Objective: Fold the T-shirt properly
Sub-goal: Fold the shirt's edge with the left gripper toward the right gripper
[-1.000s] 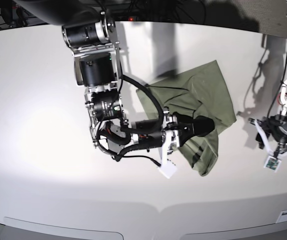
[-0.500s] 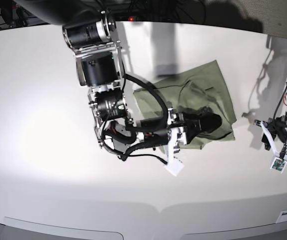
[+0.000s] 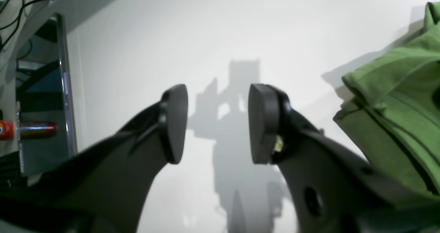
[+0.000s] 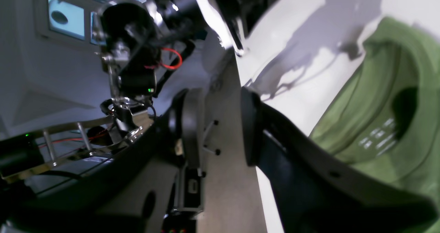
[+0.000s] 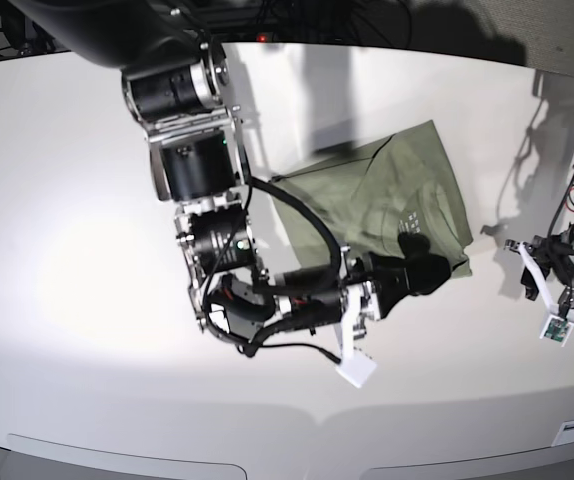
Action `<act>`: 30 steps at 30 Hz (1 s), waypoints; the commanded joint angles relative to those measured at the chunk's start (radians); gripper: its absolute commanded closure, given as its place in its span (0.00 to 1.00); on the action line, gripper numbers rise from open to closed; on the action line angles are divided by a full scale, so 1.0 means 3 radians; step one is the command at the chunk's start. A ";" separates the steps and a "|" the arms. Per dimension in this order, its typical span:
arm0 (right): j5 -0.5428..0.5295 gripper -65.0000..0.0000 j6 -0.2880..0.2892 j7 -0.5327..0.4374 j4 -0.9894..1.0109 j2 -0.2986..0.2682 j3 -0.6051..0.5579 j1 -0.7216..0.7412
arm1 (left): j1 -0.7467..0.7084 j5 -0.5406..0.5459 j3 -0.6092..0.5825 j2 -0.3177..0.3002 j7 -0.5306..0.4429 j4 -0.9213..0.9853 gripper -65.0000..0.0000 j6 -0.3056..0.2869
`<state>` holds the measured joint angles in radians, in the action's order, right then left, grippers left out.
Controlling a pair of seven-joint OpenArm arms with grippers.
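Since a second ago the lower flap of the T-shirt [image 5: 392, 210] is no longer hanging down toward the near edge; it now lies doubled up over the body of the shirt, and the right gripper [image 5: 429, 270] has let its jaws part over the cloth's near edge. From its own wrist view the right gripper [image 4: 220, 126] shows a narrow gap between the pads with nothing between them, so I judge it has just dropped the fold and holds no fabric.

That leaves the T-shirt [image 4: 385, 99] as a compact, roughly squarish bundle lying just beyond and beside those jaws, neckline up with the small white printed marks showing (a fair sign the fold has been laid in from the hem side). It rests on the white table [image 5: 87, 250], near the far middle.

Off to the other side, the left gripper [image 5: 565, 290] hangs well apart from the cloth, over bare tabletop. Its jaws stand moderately wide and empty in the wrist view, left gripper [image 3: 218, 123], with the T-shirt's [image 3: 398, 99] layered edge lying beyond the jaw on that side, not touching it.

Nothing sits on the shirt. What crowds it is the right arm itself, whose forearm and black cables drape across the near-left part of the bundle.
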<state>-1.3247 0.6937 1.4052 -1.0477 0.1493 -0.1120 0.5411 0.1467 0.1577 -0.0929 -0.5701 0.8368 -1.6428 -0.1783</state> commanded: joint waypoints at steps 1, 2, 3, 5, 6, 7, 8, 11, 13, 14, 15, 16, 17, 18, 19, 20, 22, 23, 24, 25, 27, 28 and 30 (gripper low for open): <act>-0.0160 0.71 0.0015 -0.0030 -0.0056 0.0026 0.0005 0.0135 | 0.0075 -0.0025 0.0023 -0.0057 -0.0081 -0.0066 0.57 0.0038; -0.0156 0.71 0.0015 -0.0030 -0.0056 0.0026 0.0005 0.0172 | 0.0074 -0.0022 0.0023 -0.0057 -0.0093 -0.0066 0.57 0.0038; -0.0106 0.71 0.0015 -0.0030 -0.0056 0.0026 0.0005 0.0206 | 0.0074 0.0023 0.0023 -0.0057 -0.0093 -0.0066 0.57 0.0041; 0.0264 0.71 0.0015 -0.0030 -0.0056 0.0026 0.0005 0.0280 | 0.0074 0.0329 0.0023 -0.0050 -0.0089 -0.0066 0.57 0.0150; 0.0637 0.71 0.0015 -0.0053 -0.0055 0.0026 0.0005 0.0306 | 0.0075 0.0515 0.0023 -0.0032 -0.0088 -0.0066 0.57 0.0207; 0.1086 0.71 0.0015 -0.0366 -0.0055 0.0026 0.0005 0.0329 | 0.0075 0.0684 0.0023 -0.0001 -0.0078 -0.0066 0.57 0.0214; 0.1535 0.71 0.0015 -0.0694 -0.0055 0.0026 0.0005 0.0337 | 0.0075 0.0790 0.0023 0.0042 -0.0074 -0.0066 0.57 0.0210; 0.2583 0.71 0.0015 -0.1423 -0.0055 0.0026 0.0005 0.0331 | 0.0075 0.0832 0.0023 0.0220 0.0051 -0.0084 0.57 0.0196; 0.2989 0.71 0.0015 -0.1638 -0.0055 0.0026 0.0004 0.0329 | 0.0074 0.0748 0.0023 0.0360 0.0179 -0.0141 0.57 0.0197; 0.3119 0.71 0.0015 -0.1710 -0.0053 0.0026 0.0004 0.0328 | 0.0066 0.0720 0.0023 0.0420 0.0184 -0.0197 0.57 0.0197; 0.3203 0.71 0.0015 -0.1785 -0.0053 0.0026 0.0004 0.0327 | 0.0055 0.0693 0.0023 0.0483 0.0161 -0.0282 0.57 0.0197; 0.3276 0.71 0.0015 -0.1864 -0.0052 0.0026 0.0004 0.0324 | 0.0033 0.0671 0.0023 0.0534 0.0107 -0.0403 0.57 0.0198; 0.3349 0.71 0.0015 -0.1967 -0.0047 0.0011 0.0004 0.0317 | -0.0003 0.0649 0.0023 0.0584 0.0022 -0.0563 0.58 0.0198; 0.3447 0.71 0.0015 -0.2090 -0.0029 -0.0029 0.0004 0.0309 | -0.0041 0.0601 0.0023 0.0632 -0.0045 -0.0743 0.60 0.0198; 0.3560 0.71 0.0015 -0.2214 -0.0003 -0.0074 0.0004 0.0308 | -0.0075 0.0571 0.0023 0.0675 -0.0086 -0.0935 0.61 0.0198; 0.3653 0.71 0.0015 -0.2316 0.0045 -0.0113 0.0004 0.0308 | -0.0109 0.0537 0.0023 0.0710 -0.0090 -0.1123 0.62 0.0197; 0.3733 0.71 0.0015 -0.2441 0.0177 -0.0196 0.0004 0.0309 | -0.0209 0.0524 0.0023 0.0758 -0.0076 -0.1429 0.62 0.0198; 0.3733 0.71 0.0015 -0.2471 0.0262 -0.0230 0.0004 0.0308 | -0.0273 0.0534 0.0023 0.0778 -0.0078 -0.1535 0.62 0.0198; 0.3731 0.71 0.0015 -0.2496 0.0362 -0.0266 0.0004 0.0310 | -0.0343 0.0534 0.0023 0.0804 -0.0078 -0.1602 0.62 0.0197; 0.3732 0.71 0.0015 -0.2513 0.0459 -0.0285 0.0004 0.0309 | -0.0416 0.0537 0.0023 0.0819 -0.0080 -0.1631 0.62 0.0197; 0.3727 0.71 0.0015 -0.2537 0.0640 -0.0299 0.0004 0.0309 | -0.0570 0.0524 0.0023 0.0848 -0.0078 -0.1634 0.62 0.0197; 0.3718 0.71 0.0015 -0.2574 0.0711 -0.0295 0.0004 0.0309 | -0.0657 0.0525 0.0023 0.0865 -0.0078 -0.1634 0.62 0.0197; 0.3707 0.71 0.0015 -0.2667 0.0811 -0.0282 -0.0005 0.0309 | -0.0820 0.0524 0.0023 0.0932 -0.0079 -0.1634 0.62 0.0197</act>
<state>-0.1944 0.6903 0.6380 -0.7876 0.0612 -0.1146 0.5926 -0.1123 0.3107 -0.0910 -0.2897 0.8402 -2.1166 -0.1226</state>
